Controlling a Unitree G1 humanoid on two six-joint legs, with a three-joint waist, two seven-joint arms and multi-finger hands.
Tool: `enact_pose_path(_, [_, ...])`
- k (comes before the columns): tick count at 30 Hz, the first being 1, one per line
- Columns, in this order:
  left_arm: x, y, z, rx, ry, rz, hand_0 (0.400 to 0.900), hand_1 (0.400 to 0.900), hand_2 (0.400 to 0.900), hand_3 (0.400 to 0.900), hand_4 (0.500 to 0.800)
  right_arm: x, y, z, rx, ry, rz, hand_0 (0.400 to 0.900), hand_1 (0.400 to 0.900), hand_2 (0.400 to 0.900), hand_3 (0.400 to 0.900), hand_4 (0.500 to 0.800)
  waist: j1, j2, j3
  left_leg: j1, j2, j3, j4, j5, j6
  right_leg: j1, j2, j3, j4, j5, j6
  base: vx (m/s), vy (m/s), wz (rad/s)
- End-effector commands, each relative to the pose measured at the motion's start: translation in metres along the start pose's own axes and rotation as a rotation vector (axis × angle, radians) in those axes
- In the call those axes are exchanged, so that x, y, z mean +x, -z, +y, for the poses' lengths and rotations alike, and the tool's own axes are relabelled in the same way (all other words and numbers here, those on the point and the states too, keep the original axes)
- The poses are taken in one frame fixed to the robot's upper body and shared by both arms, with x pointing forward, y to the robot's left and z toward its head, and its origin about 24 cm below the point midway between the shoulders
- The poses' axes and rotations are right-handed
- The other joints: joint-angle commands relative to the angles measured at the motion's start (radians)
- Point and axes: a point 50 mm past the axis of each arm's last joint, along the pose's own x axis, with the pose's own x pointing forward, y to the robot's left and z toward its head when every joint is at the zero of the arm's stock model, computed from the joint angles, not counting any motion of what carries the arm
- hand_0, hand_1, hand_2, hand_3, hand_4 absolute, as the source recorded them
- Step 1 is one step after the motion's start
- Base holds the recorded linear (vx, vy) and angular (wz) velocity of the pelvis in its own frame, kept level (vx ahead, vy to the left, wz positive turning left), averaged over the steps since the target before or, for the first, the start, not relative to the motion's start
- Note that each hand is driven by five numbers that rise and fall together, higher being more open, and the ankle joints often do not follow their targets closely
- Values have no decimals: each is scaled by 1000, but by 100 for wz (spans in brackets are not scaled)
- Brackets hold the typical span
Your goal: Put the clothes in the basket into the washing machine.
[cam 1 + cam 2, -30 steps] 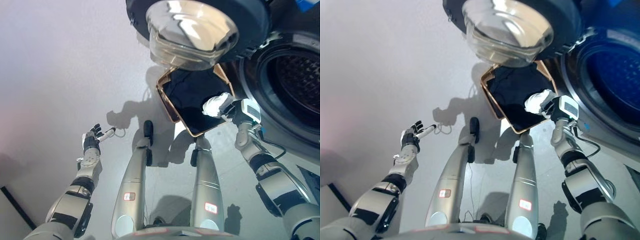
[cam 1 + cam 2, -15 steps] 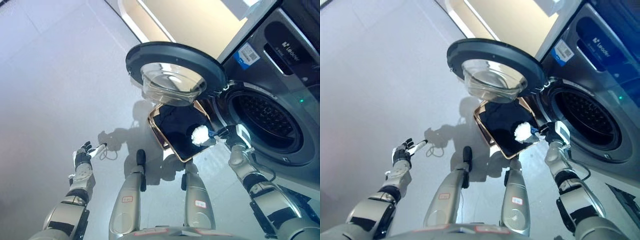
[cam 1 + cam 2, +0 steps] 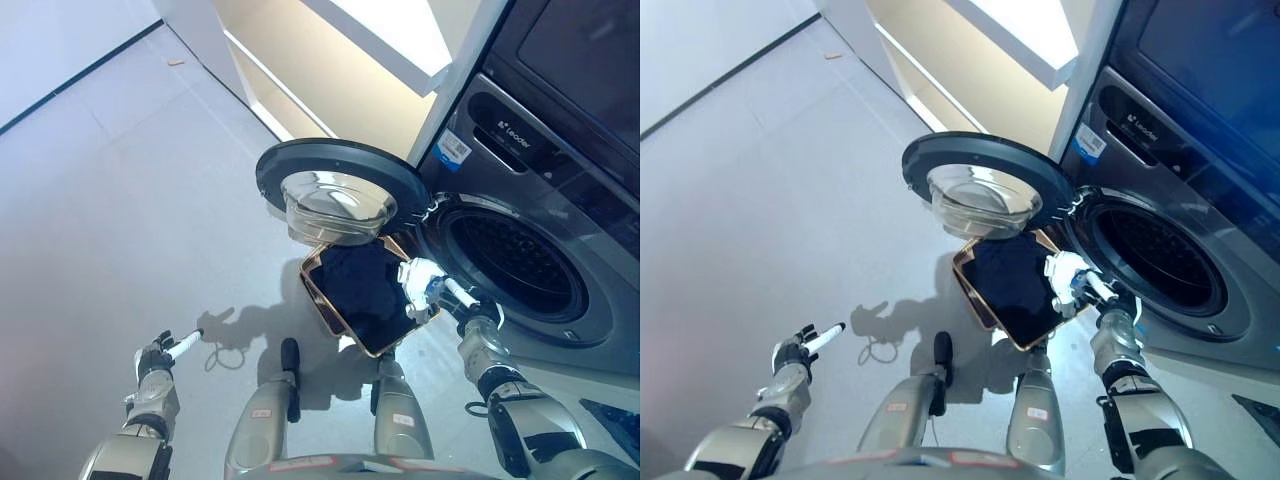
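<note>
A tan-rimmed basket [image 3: 318,300] stands on the floor under the washing machine's open door [image 3: 300,160]. Dark clothes [image 3: 360,287] fill it. My right hand [image 3: 425,280] hovers over the basket's right edge, just in front of the open drum [image 3: 515,265]. Its white-tipped fingers are closed, with a white cloth between them. My left hand [image 3: 158,357] is low at the left, far from the basket, above the floor, with straight fingers and nothing in it.
The dark washing machine [image 3: 560,170] fills the right side, with its round door swung out to the left over the basket. A pale cabinet front [image 3: 330,70] runs behind it. Grey floor [image 3: 110,200] stretches to the left.
The camera has tilted up, so more of the machine and the room shows. My right hand stays at the basket's right edge, its fingers still closed. The left hand stays held out.
</note>
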Motion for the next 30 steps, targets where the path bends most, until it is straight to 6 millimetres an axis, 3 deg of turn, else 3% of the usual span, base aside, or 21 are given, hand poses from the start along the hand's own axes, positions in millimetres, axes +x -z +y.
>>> enact_pose_path(1, [4, -5, 24, 27, -74, -7, 900, 900, 900, 900, 800, 9, -62, 3, 257, 5, -178, 400, 400, 400, 400, 500, 5, 9, -28, -28, 72, -80, -51, 36, -100, 10, -29, 23, 73, -26, 54, 7, -64, -1])
enact_pose_path(4, [4, -4, 22, 30, -64, 2, 900, 900, 900, 900, 800, 11, -81, 1, 429, 26, -204, 400, 400, 400, 400, 500, 8, 14, -35, -28, 81, -79, -65, 45, -105, 5, -20, 22, 72, -29, 51, 6, -65, 1])
enact_pose_path(7, [4, -5, 19, 39, -49, 1, 900, 900, 900, 900, 800, 12, -96, -1, 486, 40, -221, 400, 400, 400, 400, 500, 12, 22, -37, -28, 89, -80, -81, 56, -111, -4, -11, 24, 76, -35, 47, -1, -68, 2])
enact_pose_path(8, [4, -6, 22, 49, -56, 2, 900, 900, 900, 900, 800, 12, -121, -2, 553, 55, -271, 400, 400, 400, 400, 500, 16, 31, -37, -30, 93, -80, -91, 65, -116, -13, -3, 27, 83, -42, 45, -14, -85, 4])
enact_pose_path(11, [6, -10, 27, 62, -63, -4, 900, 900, 900, 900, 800, 7, -170, -12, 583, 83, -354, 400, 400, 400, 400, 500, 27, 48, -34, -36, 106, -78, -107, 81, -126, -33, 11, 30, 94, -52, 38, -16, -105, 2])
enact_pose_path(15, [7, -16, 31, 71, -61, -27, 900, 900, 900, 900, 800, -19, -260, -23, 631, 80, -557, 400, 400, 400, 400, 500, 47, 76, -28, -50, 125, -79, -166, 126, -150, -77, 34, 21, 114, -74, 33, -27, -86, 5])
enact_pose_path(16, [7, -15, 32, 72, -60, -24, 900, 900, 900, 900, 800, -24, -272, -25, 635, 79, -592, 400, 400, 400, 400, 500, 48, 80, -26, -59, 130, -78, -183, 143, -154, -90, 39, 18, 114, -70, 31, -33, -78, 8])
enact_pose_path(18, [6, -16, 28, 80, -51, -31, 900, 900, 900, 900, 800, -35, -292, -29, 642, 78, -657, 400, 400, 400, 400, 500, 48, 88, -22, -71, 135, -75, -215, 167, -162, -117, 49, 11, 124, -73, 30, -42, -47, 6])
enact_pose_path(22, [5, -16, 11, 90, -13, -35, 900, 900, 900, 900, 800, -36, -294, -36, 584, 124, -664, 400, 400, 400, 400, 500, 36, 95, -7, -99, 143, -75, -245, 196, -166, -166, 62, 6, 155, -84, 27, -42, -47, 11])
enact_pose_path(24, [4, -14, 3, 87, 9, -36, 900, 900, 900, 900, 800, -33, -288, -37, 561, 134, -640, 900, 900, 900, 900, 800, 35, 99, -3, -105, 143, -76, -243, 195, -162, -185, 60, 10, 170, -82, 27, 1, -4, -2])
enact_pose_path(30, [4, -19, -4, 79, 14, -55, 900, 900, 900, 900, 800, -21, -264, -37, 509, 176, -562, 900, 900, 900, 900, 800, 34, 111, 4, -102, 133, -64, -241, 190, -159, -200, 51, 23, 188, -84, 27, -1, 23, -3])
